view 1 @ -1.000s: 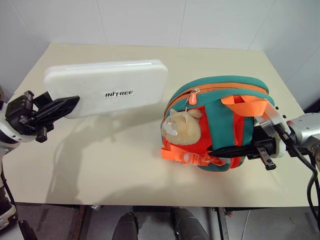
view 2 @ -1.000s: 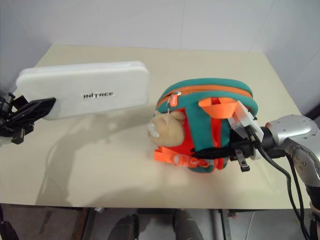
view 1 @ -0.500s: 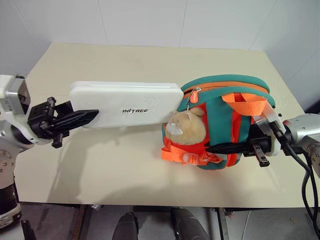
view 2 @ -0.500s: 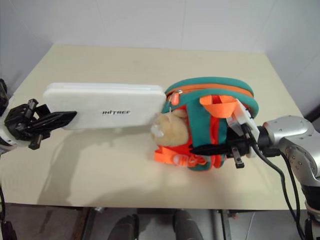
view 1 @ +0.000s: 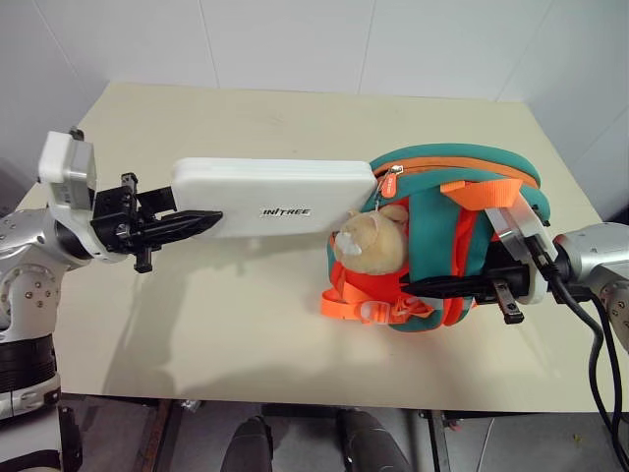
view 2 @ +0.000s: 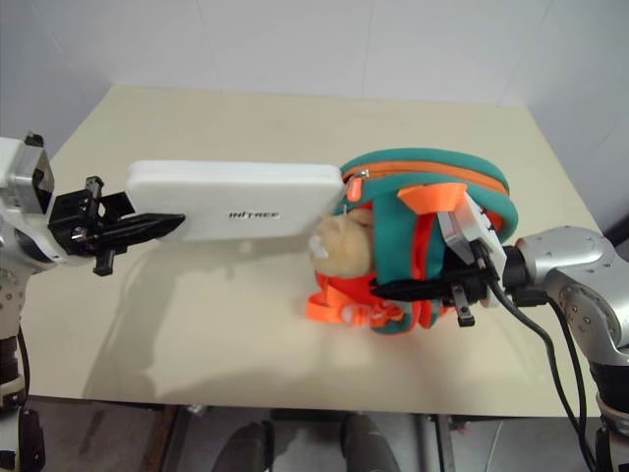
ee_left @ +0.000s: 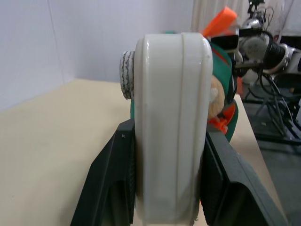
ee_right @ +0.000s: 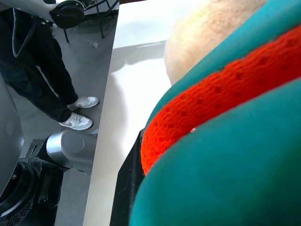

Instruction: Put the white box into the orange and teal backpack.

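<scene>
The white box (view 1: 275,197) hangs level above the table, lettering facing me. My left gripper (view 1: 208,218) is shut on its left end, and in the left wrist view the box (ee_left: 171,117) sits between the black fingers (ee_left: 110,188). The box's right end meets the zip opening at the top of the orange and teal backpack (view 1: 442,211), just above the tan plush toy (view 1: 371,241). The backpack stands on the table's right side. My right gripper (view 1: 425,287) is shut on the backpack's front fabric (ee_right: 235,141), its black finger lying across the orange panel.
The beige table (view 1: 246,315) has bare room to the left of and in front of the backpack. White walls rise close behind it. A person's legs and white shoes (ee_right: 70,113) stand on the floor beside the table, in the right wrist view.
My left gripper has carried the white box to the right, from well clear of the backpack to its zip opening. The right gripper and backpack have stayed about where they were.
</scene>
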Available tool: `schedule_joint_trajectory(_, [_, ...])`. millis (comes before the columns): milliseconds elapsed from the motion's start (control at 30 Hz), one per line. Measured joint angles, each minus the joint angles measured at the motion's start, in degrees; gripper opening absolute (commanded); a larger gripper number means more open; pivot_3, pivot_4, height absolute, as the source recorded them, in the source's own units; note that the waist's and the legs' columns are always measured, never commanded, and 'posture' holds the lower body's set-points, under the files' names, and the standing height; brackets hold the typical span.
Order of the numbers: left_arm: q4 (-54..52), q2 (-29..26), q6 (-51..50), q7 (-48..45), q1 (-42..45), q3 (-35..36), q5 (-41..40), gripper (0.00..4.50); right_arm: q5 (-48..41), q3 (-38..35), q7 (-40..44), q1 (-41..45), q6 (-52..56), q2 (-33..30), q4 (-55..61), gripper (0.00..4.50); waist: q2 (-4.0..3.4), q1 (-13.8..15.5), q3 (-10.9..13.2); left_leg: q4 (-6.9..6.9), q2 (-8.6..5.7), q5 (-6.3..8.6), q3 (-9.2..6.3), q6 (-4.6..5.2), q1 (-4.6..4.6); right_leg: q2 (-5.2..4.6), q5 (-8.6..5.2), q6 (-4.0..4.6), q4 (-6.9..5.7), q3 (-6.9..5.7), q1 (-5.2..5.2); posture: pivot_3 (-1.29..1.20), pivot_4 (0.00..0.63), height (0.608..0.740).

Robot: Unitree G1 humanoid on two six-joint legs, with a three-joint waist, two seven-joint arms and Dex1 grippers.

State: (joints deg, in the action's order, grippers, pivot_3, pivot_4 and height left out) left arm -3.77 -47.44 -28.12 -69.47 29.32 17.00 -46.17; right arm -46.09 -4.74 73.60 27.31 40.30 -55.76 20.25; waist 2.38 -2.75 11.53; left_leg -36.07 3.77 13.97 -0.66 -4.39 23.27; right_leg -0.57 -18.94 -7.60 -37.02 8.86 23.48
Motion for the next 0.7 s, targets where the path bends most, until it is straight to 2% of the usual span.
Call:
schedule_joint_trajectory(267, [0.7, 2.0, 0.4, 1.1, 2.6, -1.7, 1.5, 1.34, 0.1, -0.1, -0.7, -0.1, 0.0, 0.0, 0.0, 0.0, 0.0, 1.0, 0.0, -0.01, 0.0, 0.0, -0.01, 0.01, 0.01, 0.0, 0.01, -0.01, -0.02, 0.0, 0.01, 0.0, 0.15, 0.74])
schedule_joint_trajectory(700, [0.9, 2.7, -0.2, 5.6, 3.2, 0.6, 1.1, 1.33, 0.1, -0.2, -1.7, -1.1, -0.1, 0.0, 1.0, 0.0, 0.0, 0.8, 0.0, -0.02, 0.0, 0.0, 0.0, 0.01, 0.0, 0.01, 0.01, -0.02, -0.08, 0.01, 0.04, 0.0, 0.15, 0.74])
